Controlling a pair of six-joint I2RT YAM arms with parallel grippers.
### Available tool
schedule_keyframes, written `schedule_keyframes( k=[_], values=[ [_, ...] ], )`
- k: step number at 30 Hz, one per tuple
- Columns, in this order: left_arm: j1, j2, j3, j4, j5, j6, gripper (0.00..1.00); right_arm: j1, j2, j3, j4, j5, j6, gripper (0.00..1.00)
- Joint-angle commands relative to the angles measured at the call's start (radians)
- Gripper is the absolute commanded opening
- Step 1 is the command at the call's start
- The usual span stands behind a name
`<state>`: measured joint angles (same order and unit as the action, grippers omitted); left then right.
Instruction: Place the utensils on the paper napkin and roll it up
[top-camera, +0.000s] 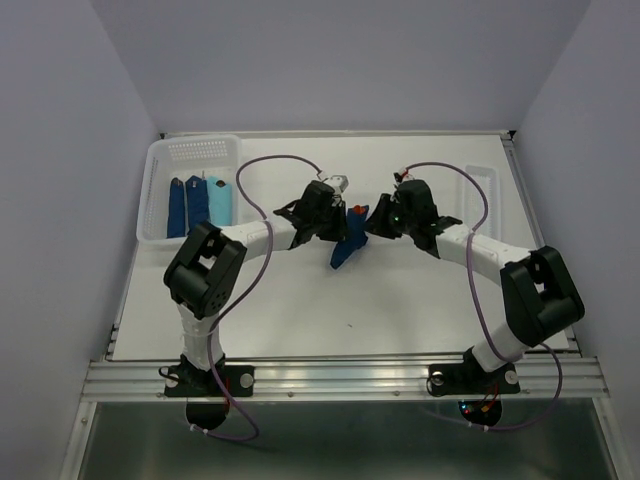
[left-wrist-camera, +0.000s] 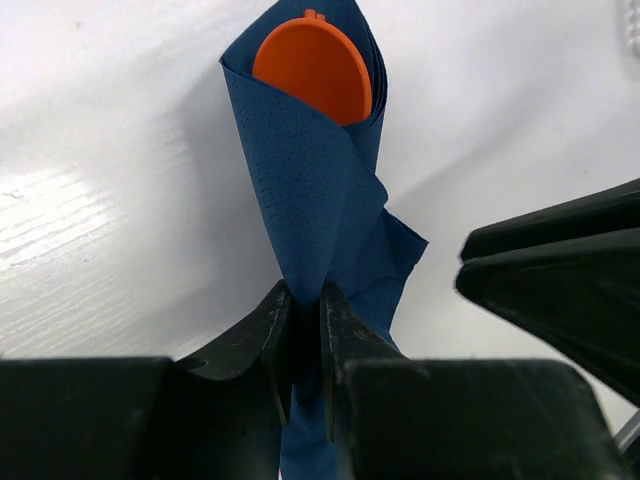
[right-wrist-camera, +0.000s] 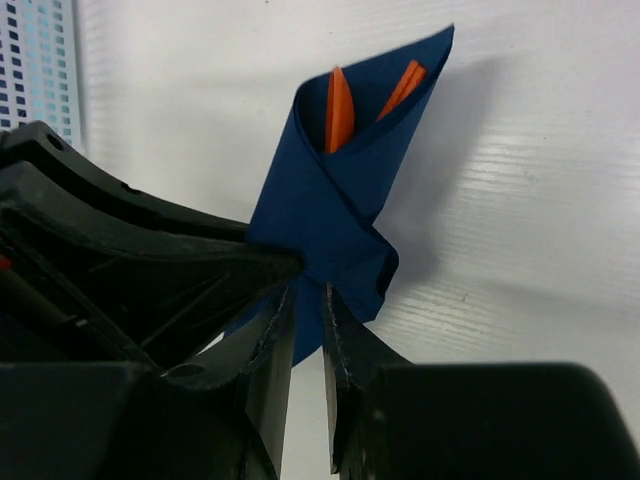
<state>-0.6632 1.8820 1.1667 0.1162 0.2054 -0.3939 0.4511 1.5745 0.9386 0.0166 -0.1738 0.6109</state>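
Note:
The dark navy paper napkin (top-camera: 346, 250) is rolled into a cone around orange utensils (top-camera: 358, 211), near the middle of the table. In the left wrist view the napkin (left-wrist-camera: 320, 180) shows an orange spoon bowl (left-wrist-camera: 315, 65) at its open top. My left gripper (left-wrist-camera: 305, 295) is shut on the napkin's middle. In the right wrist view the napkin (right-wrist-camera: 340, 200) holds two orange utensil ends (right-wrist-camera: 340, 110). My right gripper (right-wrist-camera: 308, 295) is slightly open beside the napkin. Both gripper heads (top-camera: 335, 225) (top-camera: 374, 222) meet at the roll.
A white perforated basket (top-camera: 195, 148) at the back left holds dark blue and light blue rolls (top-camera: 197, 200). A clear tray (top-camera: 487, 185) lies at the back right. The table's side rails run along both edges.

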Motion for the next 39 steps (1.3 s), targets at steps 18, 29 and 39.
schedule_keyframes(
  k=[18,29,39],
  values=[
    [0.031,-0.156,0.004,0.086,0.081,-0.016,0.00,0.001,0.025,-0.041,0.158,-0.099,0.043,0.26],
    [0.073,-0.188,-0.007,0.119,0.204,-0.051,0.00,-0.008,0.035,-0.031,0.157,-0.073,0.021,0.26],
    [0.097,-0.205,-0.012,0.132,0.247,-0.072,0.00,-0.026,-0.079,-0.052,0.166,-0.113,-0.014,0.33]
  ],
)
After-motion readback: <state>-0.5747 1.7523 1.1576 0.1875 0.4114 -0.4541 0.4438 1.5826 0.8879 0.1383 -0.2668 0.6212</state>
